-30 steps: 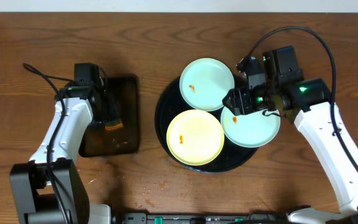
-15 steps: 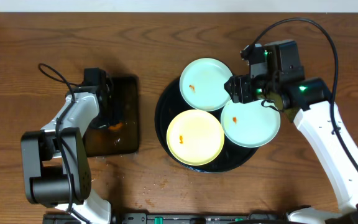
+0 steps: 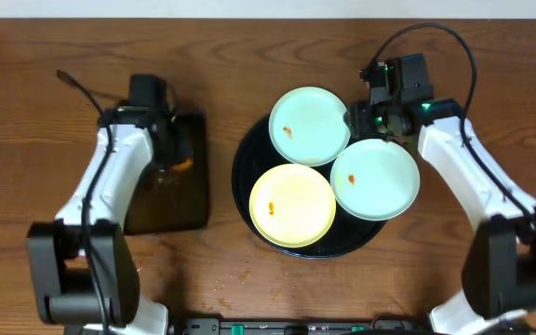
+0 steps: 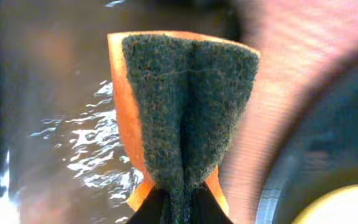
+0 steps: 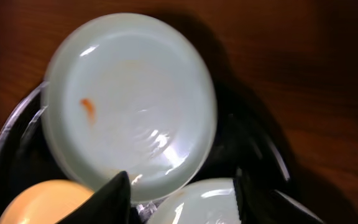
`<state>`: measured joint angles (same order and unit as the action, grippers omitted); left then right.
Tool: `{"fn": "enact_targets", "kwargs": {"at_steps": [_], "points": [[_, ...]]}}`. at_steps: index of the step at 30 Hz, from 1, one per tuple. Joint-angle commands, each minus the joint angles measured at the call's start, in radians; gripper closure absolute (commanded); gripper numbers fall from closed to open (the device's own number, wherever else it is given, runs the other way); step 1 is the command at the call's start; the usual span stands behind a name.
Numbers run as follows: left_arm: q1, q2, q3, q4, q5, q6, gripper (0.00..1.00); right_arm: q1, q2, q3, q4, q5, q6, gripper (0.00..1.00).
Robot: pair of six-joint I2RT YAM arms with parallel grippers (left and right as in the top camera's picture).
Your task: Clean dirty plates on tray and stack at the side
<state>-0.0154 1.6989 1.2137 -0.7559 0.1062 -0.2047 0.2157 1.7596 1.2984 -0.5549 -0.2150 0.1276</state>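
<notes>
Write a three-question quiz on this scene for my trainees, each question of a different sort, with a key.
1. True or false: the plates are stacked in one pile on the tray.
2. What does the left gripper hold? A. a sponge B. a cloth C. nothing
3. How many plates show an orange stain?

Key: 1. False, they lie side by side. 2. A. 3. Three.
</notes>
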Motion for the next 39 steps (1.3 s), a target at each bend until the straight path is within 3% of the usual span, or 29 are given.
{"fn": "enact_targets", "kwargs": {"at_steps": [1, 7, 13, 21, 30, 39], "points": [[-0.111, -0.032, 0.043, 0.087, 0.112, 0.009, 0.93, -0.048, 0.109, -0.003, 0.061, -0.054, -0.001, 0.54], [-0.261, -0.027, 0.043, 0.238, 0.126, -0.053, 0.93, -0.115, 0.216, -0.003, 0.126, -0.304, 0.000, 0.60], [-0.351, -0.008, 0.043, 0.333, 0.126, -0.124, 0.93, -0.131, 0.287, -0.003, 0.182, -0.401, 0.018, 0.65], [-0.408, 0.034, 0.043, 0.396, 0.126, -0.169, 0.93, -0.116, 0.348, -0.003, 0.227, -0.402, 0.036, 0.69], [-0.449, 0.055, 0.043, 0.443, 0.126, -0.175, 0.92, -0.116, 0.354, -0.003, 0.248, -0.365, 0.059, 0.96], [-0.505, 0.165, 0.043, 0.552, 0.132, -0.221, 0.93, -0.117, 0.354, -0.003, 0.243, -0.365, 0.060, 0.99]]}}
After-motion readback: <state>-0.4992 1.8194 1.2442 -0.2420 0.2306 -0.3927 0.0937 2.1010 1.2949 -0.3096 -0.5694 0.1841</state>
